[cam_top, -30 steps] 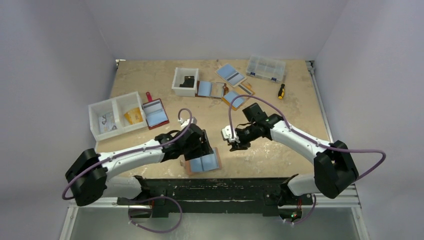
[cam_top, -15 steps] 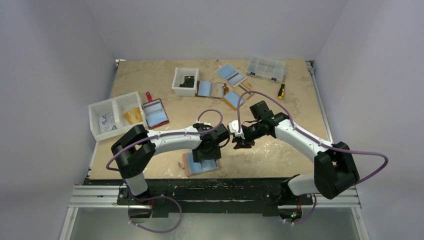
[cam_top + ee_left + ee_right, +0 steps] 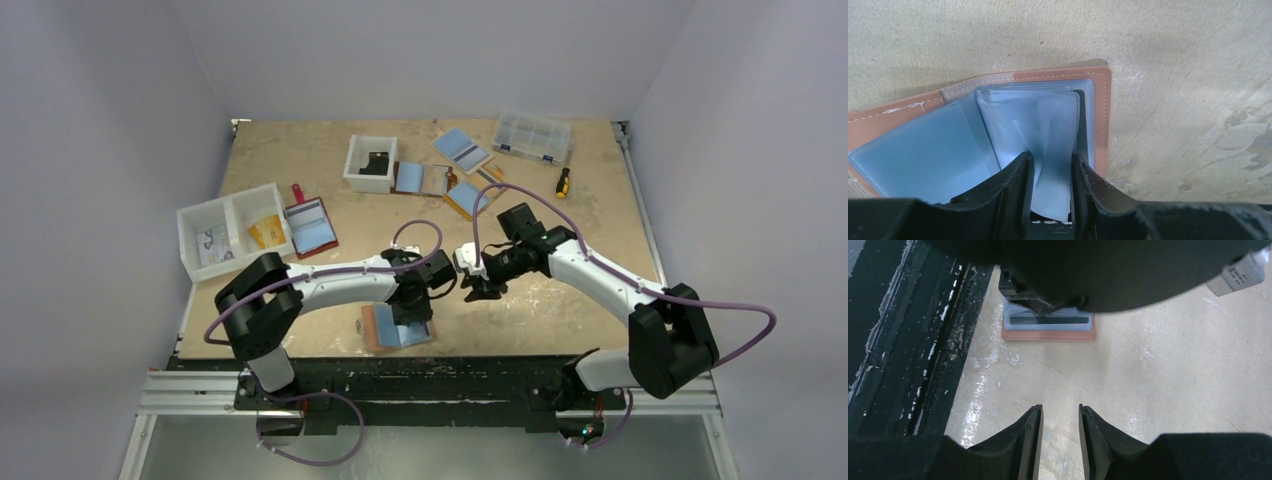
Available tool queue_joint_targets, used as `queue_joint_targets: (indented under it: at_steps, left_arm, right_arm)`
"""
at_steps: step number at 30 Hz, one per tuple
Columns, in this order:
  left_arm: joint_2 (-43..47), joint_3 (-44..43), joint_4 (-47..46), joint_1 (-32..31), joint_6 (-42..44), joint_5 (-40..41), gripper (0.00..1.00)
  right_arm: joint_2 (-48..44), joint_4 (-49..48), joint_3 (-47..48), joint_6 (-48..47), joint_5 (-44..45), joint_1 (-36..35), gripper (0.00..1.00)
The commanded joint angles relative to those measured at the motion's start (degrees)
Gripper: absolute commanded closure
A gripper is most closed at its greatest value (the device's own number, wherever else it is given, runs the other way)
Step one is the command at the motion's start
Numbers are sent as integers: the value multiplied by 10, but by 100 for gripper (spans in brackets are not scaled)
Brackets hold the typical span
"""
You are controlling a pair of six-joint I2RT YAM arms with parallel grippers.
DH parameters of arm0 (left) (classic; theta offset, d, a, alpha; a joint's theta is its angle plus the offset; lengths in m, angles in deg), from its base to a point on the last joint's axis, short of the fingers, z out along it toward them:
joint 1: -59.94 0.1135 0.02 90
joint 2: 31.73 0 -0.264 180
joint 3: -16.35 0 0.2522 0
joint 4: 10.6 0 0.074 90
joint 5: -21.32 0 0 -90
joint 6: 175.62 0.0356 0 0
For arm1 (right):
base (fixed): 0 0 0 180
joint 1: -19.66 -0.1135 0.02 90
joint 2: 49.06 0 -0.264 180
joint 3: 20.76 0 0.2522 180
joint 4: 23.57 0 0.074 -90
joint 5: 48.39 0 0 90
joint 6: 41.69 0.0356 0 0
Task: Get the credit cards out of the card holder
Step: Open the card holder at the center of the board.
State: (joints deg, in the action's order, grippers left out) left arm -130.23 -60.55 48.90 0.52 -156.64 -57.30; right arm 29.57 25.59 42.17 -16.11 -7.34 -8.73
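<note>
The left gripper (image 3: 1050, 162) stands on the holder (image 3: 385, 332), fingers (image 3: 1018, 185) on either side of a raised blue sleeve (image 3: 1048, 125). It shuts off the holder's right half from above; the left half lies uncovered. The holder sits near the table's (image 3: 540, 312) front edge, so there is little room on that side. The right gripper (image 3: 1060, 412), jaws parted and empty, hangs over bare board just beside the left one, with a narrow gap between them. To its right the table is free. Far back stand a box (image 3: 370, 163), wallets (image 3: 420, 178), an organizer (image 3: 532, 137) and a screwdriver (image 3: 563, 182). At the left are a bin (image 3: 232, 232) and a red wallet (image 3: 310, 228), all well apart from the holder.
</note>
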Motion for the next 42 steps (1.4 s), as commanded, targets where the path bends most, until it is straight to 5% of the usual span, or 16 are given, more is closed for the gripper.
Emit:
queue_joint_targets:
  at_steps: [1, 14, 21, 28, 33, 42]
  left_arm:
    - [61, 40, -33, -1, 19, 13, 78]
    - [179, 140, -175, 31, 77, -26, 100]
    - [194, 156, -231, 47, 102, -30, 100]
    - [202, 180, -295, 69, 121, -31, 100]
    - [231, 217, -321, 78, 123, -28, 100]
    - [306, 318, -392, 91, 97, -59, 100]
  right_arm:
    - [-11, 10, -1, -11, -36, -6, 60]
    - [-5, 20, -7, -18, -71, -32, 52]
    - [18, -91, 1, 199, -114, -46, 49]
    - [68, -225, 11, 485, -85, -46, 63]
    - [154, -181, 57, 547, -95, -47, 79]
    - [211, -254, 76, 654, -50, -83, 93]
